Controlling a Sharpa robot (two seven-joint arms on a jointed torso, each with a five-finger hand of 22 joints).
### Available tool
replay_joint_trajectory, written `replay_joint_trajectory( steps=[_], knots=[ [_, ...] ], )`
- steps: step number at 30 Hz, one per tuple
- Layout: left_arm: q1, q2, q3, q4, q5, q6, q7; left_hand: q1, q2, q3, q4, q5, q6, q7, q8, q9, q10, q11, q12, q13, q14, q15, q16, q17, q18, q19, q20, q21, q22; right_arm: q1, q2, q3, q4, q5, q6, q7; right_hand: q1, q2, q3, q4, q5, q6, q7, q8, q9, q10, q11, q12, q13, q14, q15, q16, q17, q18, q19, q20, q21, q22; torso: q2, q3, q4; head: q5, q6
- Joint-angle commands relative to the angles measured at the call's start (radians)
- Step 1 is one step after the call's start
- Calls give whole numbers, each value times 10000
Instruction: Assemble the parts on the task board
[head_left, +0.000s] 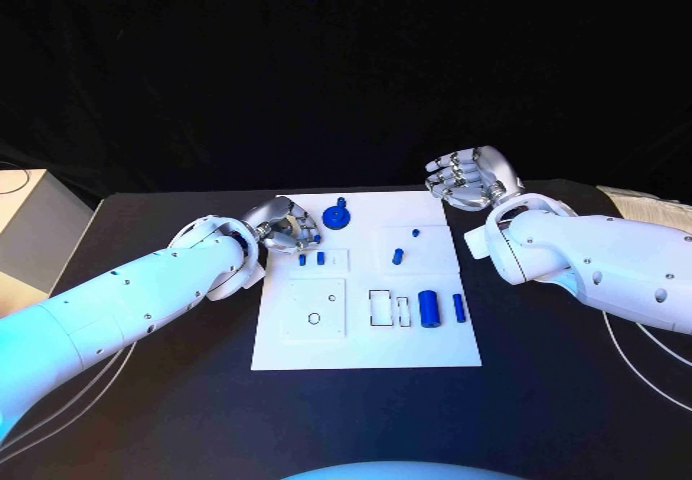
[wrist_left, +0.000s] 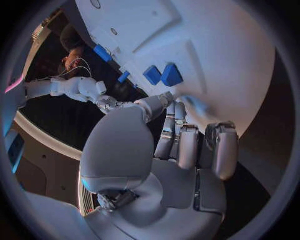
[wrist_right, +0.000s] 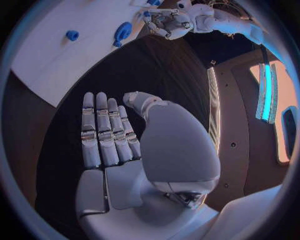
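Head view: black counter (head_left: 144, 420); white task board (head_left: 433, 215) at centre. Left robot hand (head_left: 283, 228) at board's 10 o'clock edge, fingers curled, grasp cannot be told. Right robot hand (head_left: 469, 176) off board at 1 o'clock, released, fingers straight, holding nothing. Blue parts: round piece (head_left: 338, 215) at 11 o'clock, cylinder (head_left: 428, 305) at 4 o'clock. Judged light, rigid, smooth; pinch cylinder across its sides.

two glossy white robot arms with rounded shells, dotted with small dark screws, thin pale cables trailing beneath them. each ends in a silver metallic hand: the left hand (head_left: 284, 228), the right hand (head_left: 469, 177) (segmented fingers, smooth grey palm housing).
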Motion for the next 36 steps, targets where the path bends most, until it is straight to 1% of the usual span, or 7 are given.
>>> replay_joint_trajectory(
  steps=[1, 6, 15, 22, 36],
  knots=[
    [-3, -1, 5, 28, 89, 15, -17, -66, -8, 27, 34, 35, -6, -3, 40, -5, 40, -67, 50, 23, 79, -1, -27, 11, -110, 596, -46, 28, 2070, -3, -1, 3, 19, -47, 83, 137, -85, -23, -5, -66, -45, 57, 1, 12, 3, -16, -76, -40, -13, 50, -8, -36, -11, 30, 58, -6, 24, -10, 1, 1, 0, 3, -9],
    [-4, -12, 5, 24, 95, 32, -32, -66, -8, 27, 34, 35, -6, -3, 40, -5, 40, -67, 50, 23, 79, -1, -27, 11, -110, 596, -46, 28, 2070, -3, -4, 3, 22, -47, 80, 137, -110, -23, -5, -71, -50, 63, 2, 4, 0, -13, -75, -50, -13, 55, -7, -45, -24, 30, 60, -3, 22, -31, -2, -1, 1, 17, -26],
    [-4, -28, 5, 14, 76, 71, -100, -66, -8, 22, 33, 34, -5, 2, 43, -1, 51, -71, 63, 33, 77, -5, -29, 1, -112, 600, -50, 31, 2074, -3, -12, 3, 25, -47, 75, 138, -110, -23, -5, -71, -50, 63, 2, 4, 0, -13, -75, -50, -13, 55, -7, -45, -24, 30, 60, -3, 22, -31, -3, 5, -7, 33, -34],
    [-4, -37, 5, 0, -75, 156, -223, -65, -11, 21, 32, 34, -6, 4, 44, 1, 54, -72, 67, 37, 77, -7, -30, -2, -108, 590, -52, 21, 2061, -3, -26, 3, 32, -47, 69, 139, -110, -23, -5, -71, -50, 63, 2, 4, 0, -13, -75, -50, -13, 55, -7, -45, -24, 30, 60, -3, 22, -31, -5, 7, -1, 43, -50],
    [-3, -35, 5, 0, -193, 202, -350, -67, -13, 16, 31, 34, -5, 11, 46, 5, 62, -75, 79, 45, 73, -10, -33, -17, -104, 583, -56, 13, 2051, -3, -29, 3, 36, -47, 68, 143, -110, -23, -5, -71, -50, 63, 2, 4, 0, -13, -75, -50, -13, 55, -7, -45, -24, 30, 60, -3, 22, -31, -3, 5, -5, 52, -48]
  ],
)
